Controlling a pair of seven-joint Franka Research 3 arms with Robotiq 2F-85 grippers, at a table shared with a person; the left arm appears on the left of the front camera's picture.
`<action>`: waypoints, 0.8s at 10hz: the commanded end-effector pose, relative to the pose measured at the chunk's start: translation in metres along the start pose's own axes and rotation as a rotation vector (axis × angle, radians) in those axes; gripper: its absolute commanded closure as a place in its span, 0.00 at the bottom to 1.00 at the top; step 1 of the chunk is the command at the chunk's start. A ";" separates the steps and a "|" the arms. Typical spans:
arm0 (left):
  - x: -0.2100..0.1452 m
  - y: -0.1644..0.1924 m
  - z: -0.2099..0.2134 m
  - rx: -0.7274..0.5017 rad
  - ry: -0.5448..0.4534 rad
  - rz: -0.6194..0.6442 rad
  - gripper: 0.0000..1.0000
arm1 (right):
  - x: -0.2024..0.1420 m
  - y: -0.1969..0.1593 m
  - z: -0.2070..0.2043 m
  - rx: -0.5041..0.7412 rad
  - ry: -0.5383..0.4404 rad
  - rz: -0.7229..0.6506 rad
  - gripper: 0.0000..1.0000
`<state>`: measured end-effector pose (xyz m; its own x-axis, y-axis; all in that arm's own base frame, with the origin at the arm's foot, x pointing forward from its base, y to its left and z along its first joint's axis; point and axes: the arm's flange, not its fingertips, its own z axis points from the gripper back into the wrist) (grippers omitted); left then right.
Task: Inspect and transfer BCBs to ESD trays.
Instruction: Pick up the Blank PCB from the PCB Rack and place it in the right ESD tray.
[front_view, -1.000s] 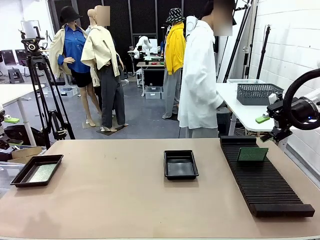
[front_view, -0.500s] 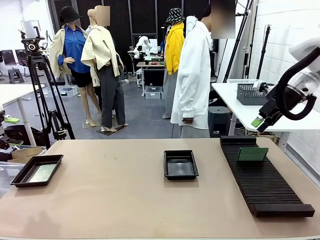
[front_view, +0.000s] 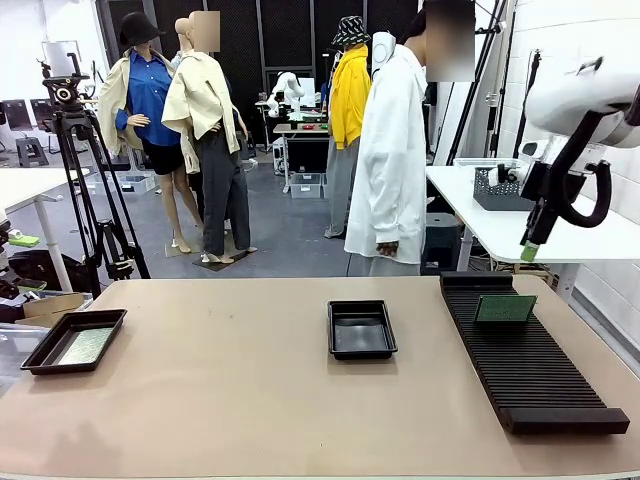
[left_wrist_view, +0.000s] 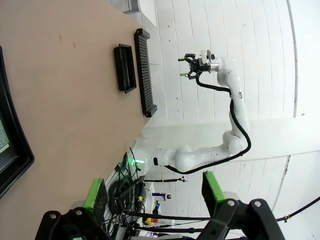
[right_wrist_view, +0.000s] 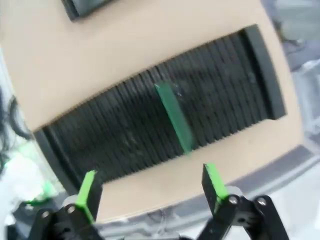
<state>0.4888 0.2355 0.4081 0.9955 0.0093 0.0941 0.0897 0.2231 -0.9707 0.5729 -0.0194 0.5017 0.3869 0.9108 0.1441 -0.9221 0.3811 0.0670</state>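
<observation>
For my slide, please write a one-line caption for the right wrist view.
Open right gripper hovers above a green BCB standing on edge in the black slotted rack.

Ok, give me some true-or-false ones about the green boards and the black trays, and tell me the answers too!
1. One board stands upright in the rack. True.
2. The middle tray has a board in it. False: it is empty.
3. The left tray has a second board lying flat in it. True.
4. The right gripper is holding the upright board. False: it hangs open above the rack, holding nothing.
5. The person is touching the rack. False: the person stands behind the table, hand hanging down.
</observation>
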 end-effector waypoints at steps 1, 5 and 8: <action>0.000 -0.001 0.001 -0.002 0.000 -0.002 0.00 | -0.001 -0.001 -0.011 -0.137 0.064 0.135 0.00; 0.000 -0.001 0.001 -0.002 0.000 -0.002 0.00 | -0.012 -0.007 -0.032 -0.148 0.050 0.345 0.00; 0.000 -0.001 0.001 -0.002 0.000 -0.002 0.00 | -0.008 -0.009 -0.039 -0.132 0.024 0.390 0.00</action>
<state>0.4888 0.2354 0.4081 0.9955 0.0092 0.0941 0.0897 0.2231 -0.9707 0.5793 -0.0234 0.4640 0.0303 0.9969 0.0727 -0.9943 0.0375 -0.0999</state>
